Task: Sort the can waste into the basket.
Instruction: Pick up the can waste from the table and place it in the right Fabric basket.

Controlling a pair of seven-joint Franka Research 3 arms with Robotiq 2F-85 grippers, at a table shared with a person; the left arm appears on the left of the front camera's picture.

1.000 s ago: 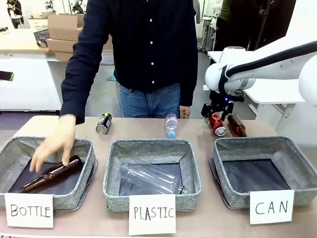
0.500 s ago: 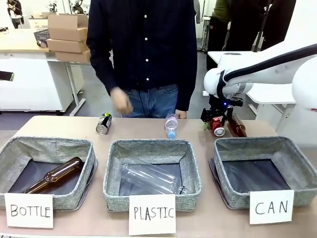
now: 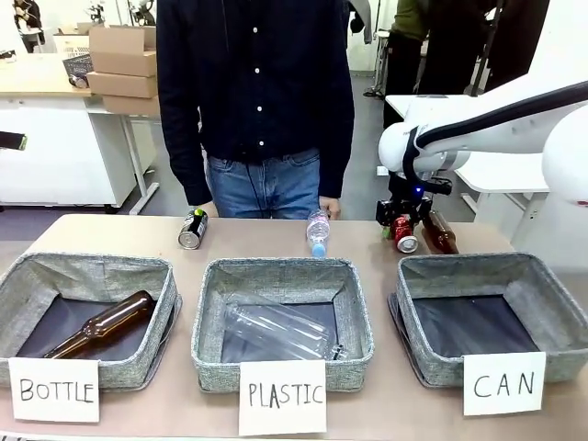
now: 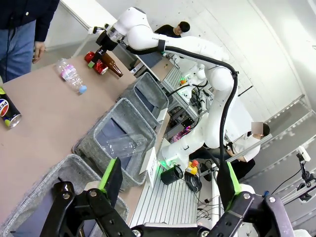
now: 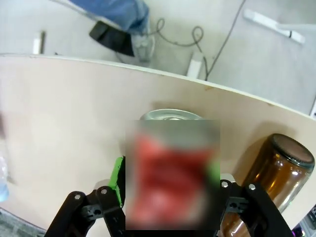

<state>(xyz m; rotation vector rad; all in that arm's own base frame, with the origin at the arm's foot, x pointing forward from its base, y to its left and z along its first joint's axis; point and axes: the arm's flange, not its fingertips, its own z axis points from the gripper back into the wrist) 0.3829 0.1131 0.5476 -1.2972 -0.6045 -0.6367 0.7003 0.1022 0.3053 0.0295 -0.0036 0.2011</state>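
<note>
The dented red can [image 3: 402, 233] lies on the table behind the grey basket [image 3: 478, 265] signed "CAN". My right gripper [image 3: 401, 221] is down over it. In the right wrist view the red can [image 5: 170, 115] fills the gap between the green pads [image 5: 117, 176], which press on both its sides, so the right gripper [image 5: 168, 173] is shut on it. The black can [image 3: 191, 228] lies at the far left of the table's back edge. In the left wrist view my left gripper [image 4: 168, 177] hangs open and empty above the near baskets, far from the black can [image 4: 7, 109].
A brown glass bottle [image 3: 439, 232] lies right beside the red can, almost touching it. A clear plastic bottle [image 3: 317, 230] lies mid-table at the back. The "PLASTIC" basket [image 3: 280, 268] and "BOTTLE" basket [image 3: 87, 265] each hold a bottle. A person [image 3: 257, 101] stands at the far edge.
The person's hand has left the "BOTTLE" basket and drawn back to their side. My right gripper's fingers have closed in on the red can, which still rests on the table.
</note>
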